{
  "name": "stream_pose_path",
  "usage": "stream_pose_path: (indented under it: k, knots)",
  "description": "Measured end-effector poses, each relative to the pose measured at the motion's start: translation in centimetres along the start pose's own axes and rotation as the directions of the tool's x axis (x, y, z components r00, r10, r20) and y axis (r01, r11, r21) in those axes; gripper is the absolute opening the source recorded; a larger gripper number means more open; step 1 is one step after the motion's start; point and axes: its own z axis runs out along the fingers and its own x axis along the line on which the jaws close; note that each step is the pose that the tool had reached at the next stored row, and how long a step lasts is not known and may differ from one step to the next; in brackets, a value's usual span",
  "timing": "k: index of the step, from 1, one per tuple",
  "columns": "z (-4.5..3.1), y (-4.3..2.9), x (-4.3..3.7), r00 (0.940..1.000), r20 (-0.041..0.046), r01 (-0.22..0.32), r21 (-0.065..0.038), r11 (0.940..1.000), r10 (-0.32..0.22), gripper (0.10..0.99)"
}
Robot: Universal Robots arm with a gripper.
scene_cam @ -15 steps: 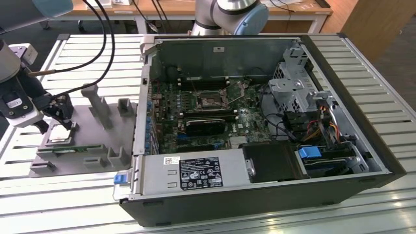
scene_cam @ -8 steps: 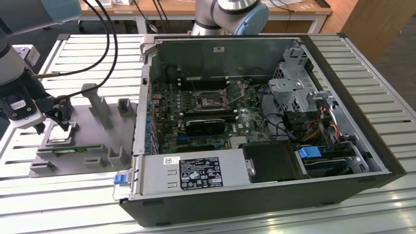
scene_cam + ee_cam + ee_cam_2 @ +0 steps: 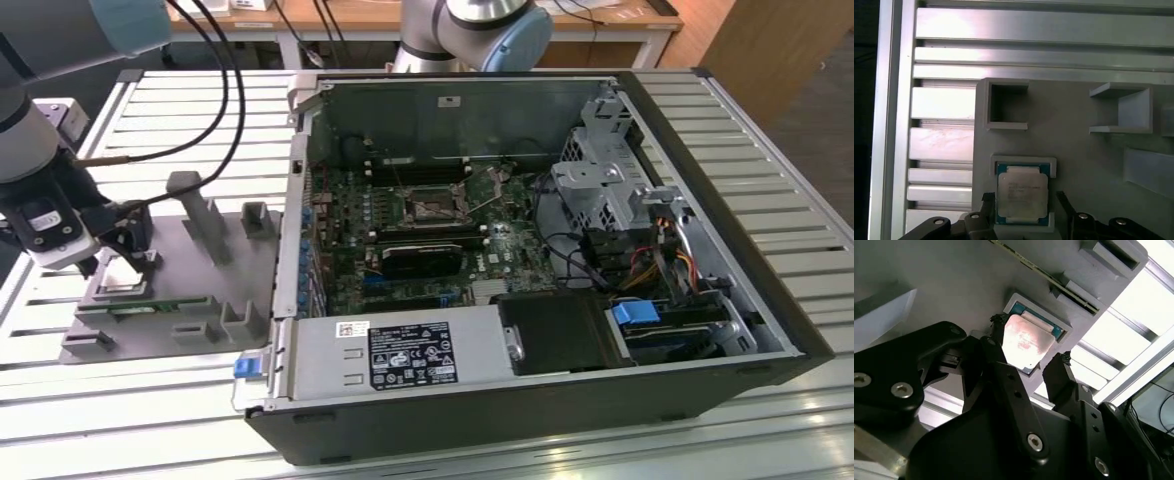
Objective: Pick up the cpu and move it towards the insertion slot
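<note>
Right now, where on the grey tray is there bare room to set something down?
Bare tray lies between the square pocket and the U-shaped block. The slatted table beside the tray is bare. It is crowded at the cpu, where the open fingers stand either side of it.

Silvery square cpu (image 3: 1022, 195) lies flat in a tray (image 3: 1084, 165) recess.

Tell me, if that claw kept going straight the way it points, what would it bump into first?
Probably the cpu, in its pocket on the grey tray. The gripper is open astride it, so its fingertips might reach the tray first; depth is unclear.
</note>
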Motion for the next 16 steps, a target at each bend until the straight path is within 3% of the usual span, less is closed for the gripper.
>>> stream_pose_path:
  k: [10,16]
  knots:
    - [1.01,0.25,-0.3,1.0,0.0001,-0.001,0.0,1.0,0.001,0.588]
    - [1.34,0.25,0.09,1.0,0.0003,-0.001,0.0,1.0,0.001,0.588]
